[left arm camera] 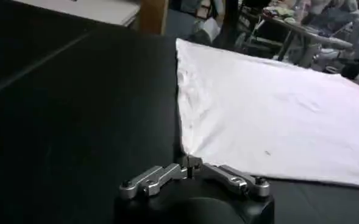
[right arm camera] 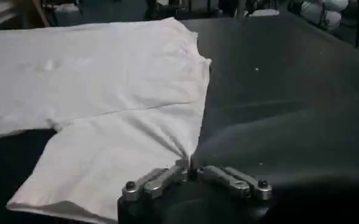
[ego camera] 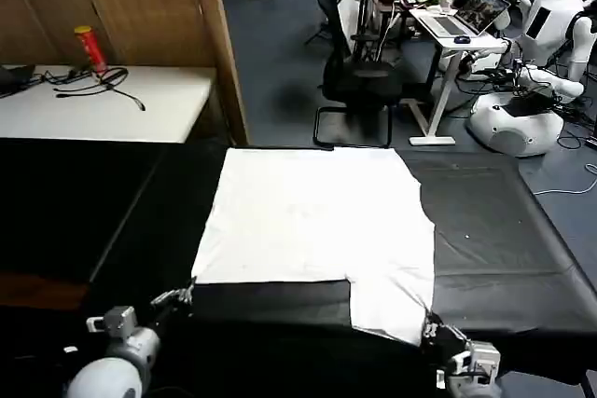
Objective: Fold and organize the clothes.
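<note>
The white T-shirt (ego camera: 312, 226) lies spread flat, plain side up, on the black table (ego camera: 504, 249), its far edge running along the table's far side. One sleeve (ego camera: 394, 300) sticks out toward the robot on the right, reaching close to the table's near edge.

The left gripper (ego camera: 184, 295) sits at the shirt's near left corner. In the left wrist view its fingers (left arm camera: 167, 173) are drawn together, and the pointed corner of the cloth (left arm camera: 194, 143) runs straight into their tips, so they seem pinched on that corner. From there the shirt fans away across the table.

The right gripper (ego camera: 431, 329) is at the near tip of the sleeve. In the right wrist view its fingers (right arm camera: 225, 176) are likewise closed to a narrow point, with the fabric (right arm camera: 124, 146) gathered in small creases right at the tips, so they seem to grip the sleeve's edge. Bare black table lies on the outer side of those fingers.

Beyond the table stand a white desk (ego camera: 103, 104) with a red can (ego camera: 90, 48), an office chair (ego camera: 359, 76) and other robots (ego camera: 532, 72).
</note>
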Tool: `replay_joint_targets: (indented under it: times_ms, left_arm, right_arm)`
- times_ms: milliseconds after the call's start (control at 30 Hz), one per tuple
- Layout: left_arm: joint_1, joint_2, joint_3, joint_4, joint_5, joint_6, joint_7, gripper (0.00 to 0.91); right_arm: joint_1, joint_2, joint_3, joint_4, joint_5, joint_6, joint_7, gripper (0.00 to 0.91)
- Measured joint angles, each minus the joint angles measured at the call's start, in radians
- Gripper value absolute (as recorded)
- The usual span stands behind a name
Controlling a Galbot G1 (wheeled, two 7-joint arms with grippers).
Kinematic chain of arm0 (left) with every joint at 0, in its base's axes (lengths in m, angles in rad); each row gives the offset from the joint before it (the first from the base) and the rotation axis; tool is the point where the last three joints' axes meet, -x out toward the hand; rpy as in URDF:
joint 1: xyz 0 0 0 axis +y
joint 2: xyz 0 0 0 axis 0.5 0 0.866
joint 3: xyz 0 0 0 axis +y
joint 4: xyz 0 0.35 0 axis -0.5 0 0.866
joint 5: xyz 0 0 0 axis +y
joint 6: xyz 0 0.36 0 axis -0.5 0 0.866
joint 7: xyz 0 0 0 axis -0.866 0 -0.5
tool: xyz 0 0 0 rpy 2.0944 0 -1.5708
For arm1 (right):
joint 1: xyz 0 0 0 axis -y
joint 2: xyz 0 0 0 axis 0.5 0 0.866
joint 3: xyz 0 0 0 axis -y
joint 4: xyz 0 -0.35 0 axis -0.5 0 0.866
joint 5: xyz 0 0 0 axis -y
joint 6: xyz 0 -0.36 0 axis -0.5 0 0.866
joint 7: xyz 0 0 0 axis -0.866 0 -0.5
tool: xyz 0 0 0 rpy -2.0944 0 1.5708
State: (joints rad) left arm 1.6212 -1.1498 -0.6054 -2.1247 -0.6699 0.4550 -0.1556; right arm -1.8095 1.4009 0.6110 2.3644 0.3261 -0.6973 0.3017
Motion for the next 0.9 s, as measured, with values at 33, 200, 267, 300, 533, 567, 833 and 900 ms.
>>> replay_joint_targets:
  times_ms: [33, 200, 267, 300, 533, 567, 833, 900]
  left_arm:
    - [0.015, -0.001, -0.005, -0.016, 0.000, 0.000, -0.003, 0.000]
    - [0.114, -0.014, -0.032, -0.092, 0.000, -0.004, -0.020, 0.000]
    - [0.156, -0.017, -0.048, -0.117, -0.001, -0.010, -0.021, 0.000]
    - [0.174, -0.019, -0.055, -0.128, -0.002, -0.013, -0.021, 0.000]
    - [0.234, -0.050, -0.089, -0.179, 0.020, -0.034, -0.023, 0.000]
    - [0.232, -0.057, -0.088, -0.178, 0.029, -0.044, -0.022, 0.000]
    - [0.123, -0.121, -0.039, -0.129, 0.138, -0.098, -0.022, 0.000]
    - [0.076, -0.135, -0.022, -0.111, 0.149, -0.100, -0.022, 0.000]
  right_arm:
    - [-0.013, 0.000, 0.002, 0.015, 0.000, -0.005, 0.008, 0.000]
    - [-0.072, -0.002, 0.001, 0.075, 0.000, -0.010, 0.016, 0.000]
    - [-0.092, -0.002, 0.001, 0.090, 0.000, -0.008, 0.016, 0.000]
    - [-0.096, -0.002, 0.003, 0.094, 0.002, -0.005, 0.015, 0.000]
    - [-0.076, -0.023, 0.042, 0.089, 0.062, 0.101, -0.061, 0.000]
    - [-0.063, -0.030, 0.048, 0.082, 0.065, 0.126, -0.079, 0.000]
    - [0.108, -0.085, 0.059, -0.039, 0.115, 0.242, -0.118, 0.000]
    - [0.164, -0.101, 0.051, -0.088, 0.124, 0.253, -0.119, 0.000]
